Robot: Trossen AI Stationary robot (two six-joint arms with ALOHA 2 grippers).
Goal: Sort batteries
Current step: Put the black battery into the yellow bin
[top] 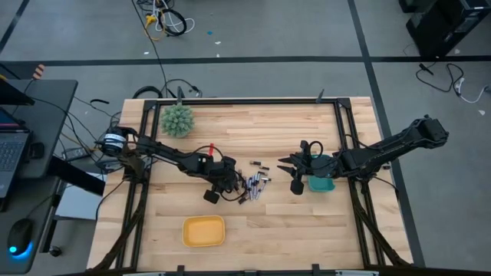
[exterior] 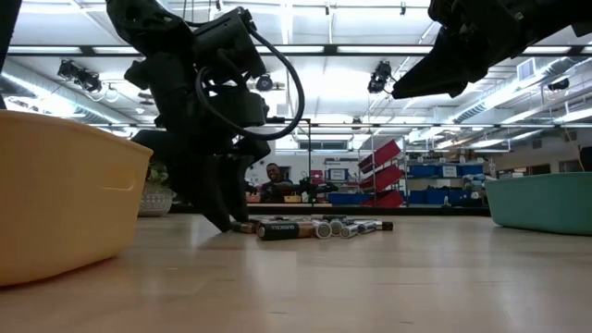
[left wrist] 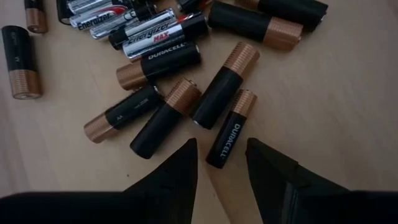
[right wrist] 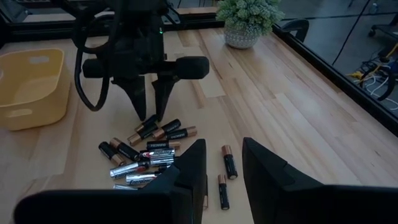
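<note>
left gripper (left wrist: 217, 165) spread, low over batteries (top: 255, 184), straddling 1 end to pinch it | right gripper (right wrist: 221, 165) partly spread, empty, waiting by teal tray (top: 321, 184) | yellow tray (top: 204, 231) ready on bench (top: 261, 130)

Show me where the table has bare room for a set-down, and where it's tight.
Free: the bare wood between the yellow tray and the teal tray, and the far strip from the green plant toward the right rail. Crowded: the middle, where the batteries lie scattered, the left tool open over their edge and the right tool just beyond.
</note>
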